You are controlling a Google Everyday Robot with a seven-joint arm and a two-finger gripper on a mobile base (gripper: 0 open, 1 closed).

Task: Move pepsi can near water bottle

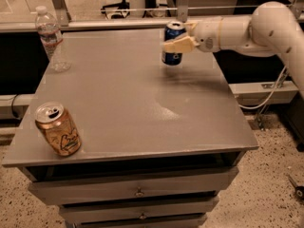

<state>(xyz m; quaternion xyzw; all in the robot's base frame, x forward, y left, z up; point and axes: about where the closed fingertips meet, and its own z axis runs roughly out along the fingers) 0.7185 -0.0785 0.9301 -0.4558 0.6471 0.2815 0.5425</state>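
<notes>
Clearly, the pepsi can (171, 57) is held upright by the gripper (173, 45) over the far right part of the grey table (142, 108) — its middle is clasped between the fingers, and one tan finger (180, 45) is seen lying across the front of the can. The base of the can is not touching the surface. The white arm (247, 30) is stretched in from the right side. The water bottle (49, 37) is placed upright at the far left corner, well apart from the can. An orange-tan can (58, 129) is found at the near left corner — drawers (137, 192) are seen under the table top
</notes>
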